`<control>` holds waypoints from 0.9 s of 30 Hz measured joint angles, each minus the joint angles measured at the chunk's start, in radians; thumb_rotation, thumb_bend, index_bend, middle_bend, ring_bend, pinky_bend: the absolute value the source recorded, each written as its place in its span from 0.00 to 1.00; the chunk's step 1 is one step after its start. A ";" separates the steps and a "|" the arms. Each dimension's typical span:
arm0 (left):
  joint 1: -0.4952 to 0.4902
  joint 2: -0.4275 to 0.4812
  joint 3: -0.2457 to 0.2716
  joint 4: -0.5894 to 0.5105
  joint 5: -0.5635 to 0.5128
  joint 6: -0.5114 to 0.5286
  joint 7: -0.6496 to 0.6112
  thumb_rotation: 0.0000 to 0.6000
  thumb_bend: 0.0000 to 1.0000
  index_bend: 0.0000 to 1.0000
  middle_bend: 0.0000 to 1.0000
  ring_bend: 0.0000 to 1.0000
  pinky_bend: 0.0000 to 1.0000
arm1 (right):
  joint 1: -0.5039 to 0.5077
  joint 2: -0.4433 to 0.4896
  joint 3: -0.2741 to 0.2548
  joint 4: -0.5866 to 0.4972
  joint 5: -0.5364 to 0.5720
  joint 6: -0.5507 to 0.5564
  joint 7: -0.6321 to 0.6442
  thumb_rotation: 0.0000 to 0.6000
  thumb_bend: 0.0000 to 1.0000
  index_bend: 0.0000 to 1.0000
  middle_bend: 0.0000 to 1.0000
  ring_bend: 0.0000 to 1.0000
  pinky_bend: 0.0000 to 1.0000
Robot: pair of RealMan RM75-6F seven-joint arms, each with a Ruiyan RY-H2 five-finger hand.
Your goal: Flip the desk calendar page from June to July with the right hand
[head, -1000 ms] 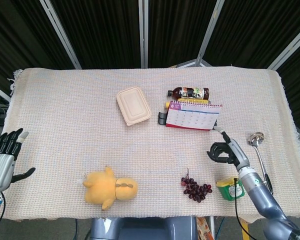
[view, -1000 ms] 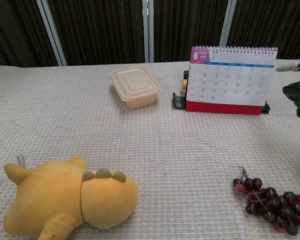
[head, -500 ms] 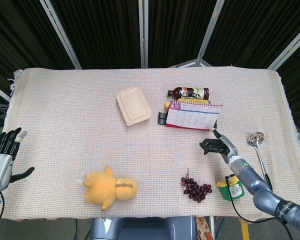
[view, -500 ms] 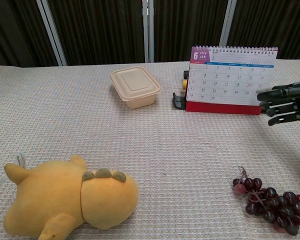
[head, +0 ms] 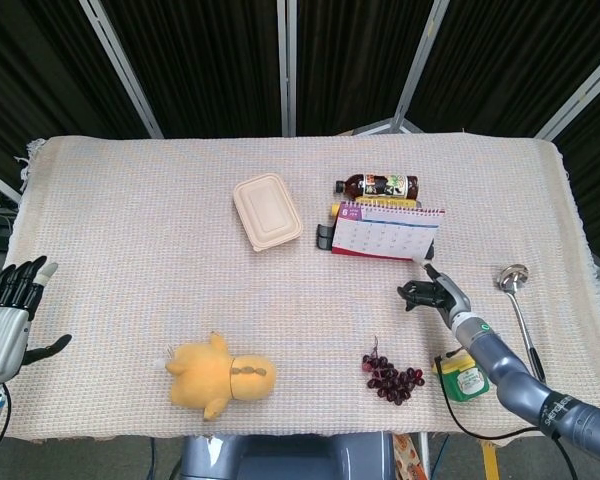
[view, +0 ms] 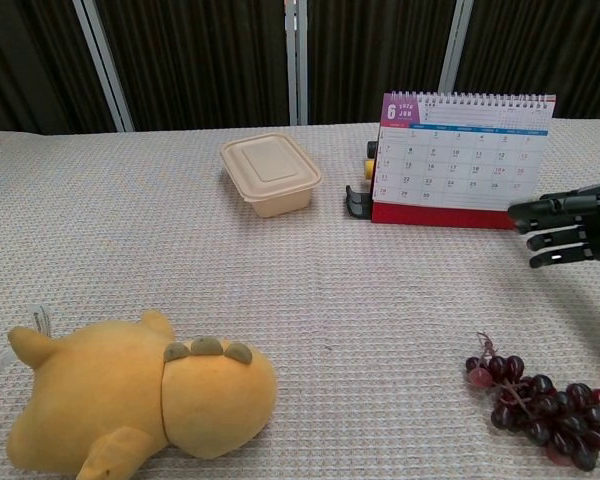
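The desk calendar (head: 388, 230) (view: 462, 160) stands upright on the cloth, right of centre, with its June page facing me. My right hand (head: 430, 293) (view: 564, 228) hovers just in front of the calendar's lower right corner, fingers stretched out to the left and apart, holding nothing and not touching the page. My left hand (head: 4, 322) rests at the table's near left edge, fingers spread and empty; the chest view does not show it.
Behind the calendar lie a dark bottle (head: 380, 186) and a black clip (view: 358, 203). A beige lidded box (head: 267, 210) sits left of it. Grapes (head: 392, 377), a green jar (head: 461, 376), a ladle (head: 518, 312) and a yellow plush toy (head: 218, 374) lie near the front.
My right hand has swung in from the right toward the calendar's lower right corner and stretched its fingers out flat. The left hand and the calendar have stayed put.
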 measured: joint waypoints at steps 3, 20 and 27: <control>-0.001 0.000 0.000 0.001 0.000 -0.002 0.001 1.00 0.06 0.00 0.00 0.00 0.00 | 0.005 -0.006 -0.001 0.012 0.012 0.006 -0.008 1.00 0.28 0.00 0.63 0.64 0.55; -0.003 0.000 0.000 0.001 0.002 -0.003 -0.004 1.00 0.06 0.00 0.00 0.00 0.00 | 0.044 -0.065 0.018 0.120 0.057 -0.032 -0.027 1.00 0.31 0.02 0.63 0.64 0.55; -0.006 0.001 0.000 0.008 0.001 -0.009 -0.019 1.00 0.06 0.00 0.00 0.00 0.00 | 0.076 -0.097 0.047 0.139 0.060 -0.037 -0.041 1.00 0.34 0.09 0.63 0.64 0.55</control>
